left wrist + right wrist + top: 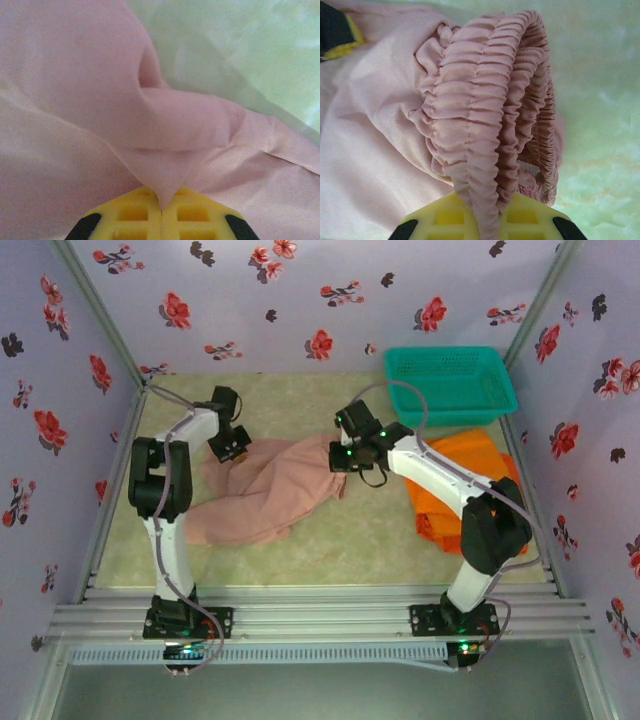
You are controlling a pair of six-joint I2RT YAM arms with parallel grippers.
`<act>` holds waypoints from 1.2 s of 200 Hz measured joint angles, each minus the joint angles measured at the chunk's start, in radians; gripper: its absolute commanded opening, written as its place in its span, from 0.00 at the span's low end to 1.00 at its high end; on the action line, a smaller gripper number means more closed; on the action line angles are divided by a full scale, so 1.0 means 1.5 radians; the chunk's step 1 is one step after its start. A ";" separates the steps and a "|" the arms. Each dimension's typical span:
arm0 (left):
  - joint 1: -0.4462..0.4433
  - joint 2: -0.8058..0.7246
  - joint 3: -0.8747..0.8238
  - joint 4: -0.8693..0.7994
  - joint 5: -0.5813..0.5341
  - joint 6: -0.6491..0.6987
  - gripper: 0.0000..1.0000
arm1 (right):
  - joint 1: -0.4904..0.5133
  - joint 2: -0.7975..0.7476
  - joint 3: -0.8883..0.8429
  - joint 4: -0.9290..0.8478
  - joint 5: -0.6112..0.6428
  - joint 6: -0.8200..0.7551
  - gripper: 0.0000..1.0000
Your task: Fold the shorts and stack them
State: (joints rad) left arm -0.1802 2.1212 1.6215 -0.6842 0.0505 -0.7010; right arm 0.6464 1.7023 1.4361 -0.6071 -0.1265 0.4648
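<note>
The pink shorts [262, 498] lie in a loose, rumpled sprawl across the centre-left of the top view, not folded and with no crease laid in them. I have hold of them at both upper ends. My left gripper [161, 212] is pinched fully together on a peak of plain fabric, which rises out of the closed jaws at the bottom of the left wrist view. My right gripper [487, 220] is clamped on the gathered waistband [485, 110], and the ruched elastic bunches up in a thick loop above the jaws (a bulky bite, but the jaws are closed on it).

I judge this to be the very start of the first fold: both ends are gripped, and the waistband end is lifted, but the cloth has yet to be drawn flat.

The orange shorts [468, 472] sit in a heap at the right of the top view, partly under my right arm. I cannot tell whether that is one pair or two, or whether any of it is folded. It lies well apart from the pink pair, so no stack has been made.

The teal basket [445, 351] stands in the upper right, just beyond the orange heap. The table [360, 550] shows bare at lower centre, which looks to me like room to fold on.

Left to do, as I read it: spread and fold the pink pair, deal with the orange, then pile them together.
</note>
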 measured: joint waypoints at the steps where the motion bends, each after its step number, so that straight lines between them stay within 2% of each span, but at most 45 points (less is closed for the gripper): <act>1: 0.000 0.000 0.001 0.000 0.001 0.000 0.00 | 0.000 0.000 0.003 -0.002 0.000 -0.001 0.00; 30: 0.028 0.000 0.093 0.005 0.010 -0.018 0.00 | 0.000 -0.015 0.099 -0.015 0.000 -0.039 0.01; 55: 0.069 -0.004 0.194 0.017 0.013 -0.037 0.00 | 0.000 -0.094 0.084 -0.012 0.002 -0.048 0.06; 69: 0.087 -0.009 0.244 0.017 0.012 -0.043 0.00 | 0.000 -0.171 0.024 0.004 0.002 -0.046 0.14; 98: 0.107 -0.043 0.291 0.020 0.002 -0.044 0.00 | 0.001 -0.316 -0.167 0.022 0.013 -0.018 0.17; 121: 0.106 -0.072 0.291 0.021 -0.003 -0.040 0.00 | 0.001 -0.339 -0.317 0.022 0.028 0.021 0.20; 133: 0.104 -0.075 0.291 0.022 0.003 -0.039 0.00 | 0.001 -0.325 -0.386 0.020 0.035 0.049 0.31; 141: 0.102 -0.074 0.291 0.022 0.014 -0.038 0.10 | 0.001 -0.315 -0.420 0.020 0.037 0.062 0.43; 150: 0.100 -0.073 0.284 0.025 0.032 -0.037 0.26 | 0.001 -0.307 -0.445 0.021 0.041 0.079 0.57; 162: 0.093 -0.073 0.264 0.037 0.050 -0.034 0.46 | 0.001 -0.298 -0.462 0.019 0.042 0.097 0.63; 182: 0.078 -0.075 0.216 0.065 0.064 -0.019 0.73 | 0.001 -0.286 -0.459 0.017 0.042 0.109 0.72; 217: 0.053 -0.143 0.059 0.099 0.071 0.004 0.98 | 0.001 -0.291 -0.403 -0.012 0.040 0.094 0.83; 240: 0.053 -0.272 -0.059 0.094 0.040 0.005 0.99 | 0.001 -0.310 -0.350 -0.036 0.053 0.079 0.89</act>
State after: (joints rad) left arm -0.1009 1.7134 1.5326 -0.5434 0.1101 -0.6930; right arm 0.6483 1.2377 0.9108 -0.6617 -0.0471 0.5831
